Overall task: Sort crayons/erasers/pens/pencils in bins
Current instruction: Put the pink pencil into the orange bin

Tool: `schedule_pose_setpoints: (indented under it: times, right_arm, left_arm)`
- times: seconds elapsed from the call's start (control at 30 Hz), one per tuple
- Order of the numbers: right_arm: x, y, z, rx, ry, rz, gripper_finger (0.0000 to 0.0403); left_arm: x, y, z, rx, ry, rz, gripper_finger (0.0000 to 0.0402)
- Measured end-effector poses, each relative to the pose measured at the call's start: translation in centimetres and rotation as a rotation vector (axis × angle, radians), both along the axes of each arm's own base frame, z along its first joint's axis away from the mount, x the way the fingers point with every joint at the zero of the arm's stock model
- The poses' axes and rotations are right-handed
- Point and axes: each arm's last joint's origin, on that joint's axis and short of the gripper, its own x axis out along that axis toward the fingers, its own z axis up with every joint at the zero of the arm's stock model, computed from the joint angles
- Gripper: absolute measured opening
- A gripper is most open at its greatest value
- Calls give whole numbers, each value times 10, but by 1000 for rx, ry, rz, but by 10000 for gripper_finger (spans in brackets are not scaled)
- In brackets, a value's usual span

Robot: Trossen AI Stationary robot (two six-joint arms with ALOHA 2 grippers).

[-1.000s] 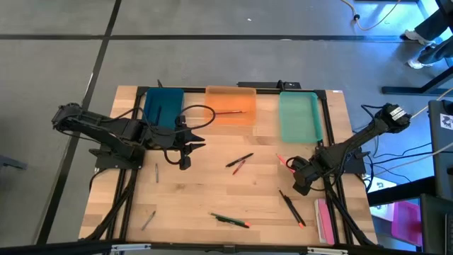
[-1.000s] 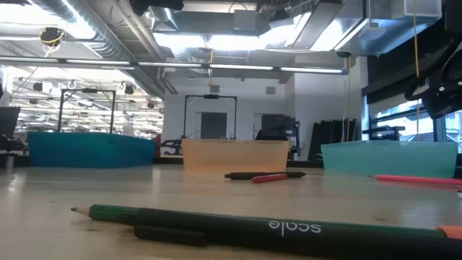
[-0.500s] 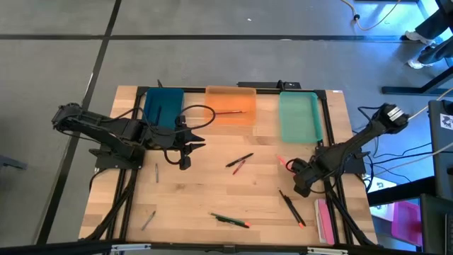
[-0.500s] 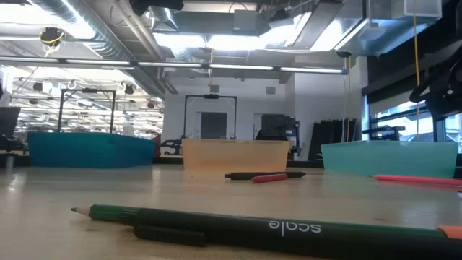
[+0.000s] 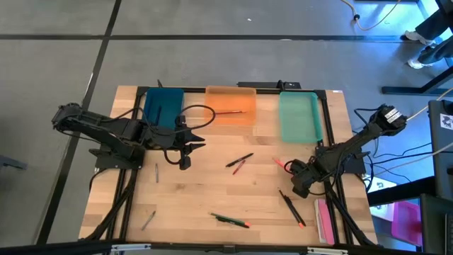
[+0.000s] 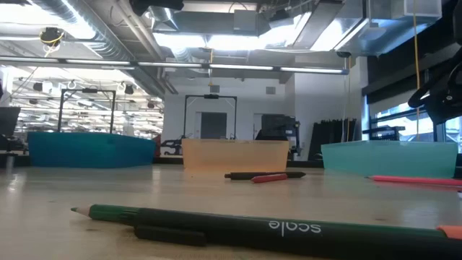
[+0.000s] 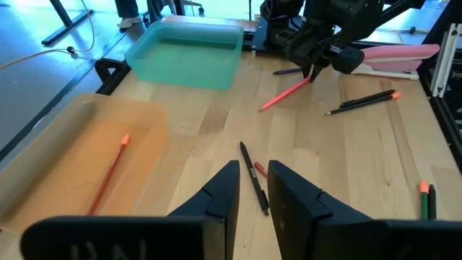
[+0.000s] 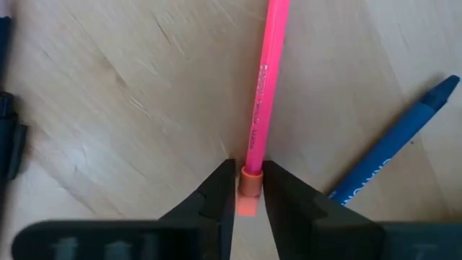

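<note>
A pink pencil (image 5: 282,163) lies on the wooden table in front of the mint green bin (image 5: 299,117). My right gripper (image 5: 297,176) is down at its near end, shut on it. My left gripper (image 5: 185,157) hovers in front of the dark teal bin (image 5: 163,106), its fingers a narrow gap apart and empty (image 7: 253,198). The orange bin (image 5: 231,106) holds an orange pencil (image 7: 108,173). A black pen and a red pencil (image 5: 239,162) lie side by side mid-table. A blue crayon (image 8: 393,155) lies beside the pink pencil. My right gripper pinches the pink pencil's orange-capped end (image 8: 250,180) between its two fingers, one on each side of the shaft. The fingers point almost straight down. The rest of the pencil (image 8: 263,79) lies flat on the table, reaching away from the gripper.
A green pencil (image 5: 230,219) lies near the front edge, close to the low camera (image 6: 274,227). A black pen (image 5: 291,207) lies front right, two grey sticks (image 5: 156,172) (image 5: 147,219) on the left. A pink flat item (image 5: 324,221) sits at the right edge.
My right arm has sunk a little over the pink pencil's end. The pencil has stayed on the table. My left arm has kept still.
</note>
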Motion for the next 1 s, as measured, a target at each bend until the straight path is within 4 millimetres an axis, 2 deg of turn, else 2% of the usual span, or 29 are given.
schedule_pose_setpoints:
  times: [0.27, 0.57, 0.8, 1.0]
  right_arm:
    - [0, 0, 0, 4, 0, 0, 36]
    - [6, 2, 6, 10, -11, -16, 44]
    - [28, 2, 26, 45, -86, -70, 43]
    - [50, -5, 54, 35, -159, -80, 43]
  left_arm:
    - [0, 0, 0, 0, 0, 0, 65]
    - [0, 0, 0, 0, 0, 0, 65]
    - [0, 0, 0, 0, 1, -1, 65]
    - [0, 0, 0, 0, 2, -1, 65]
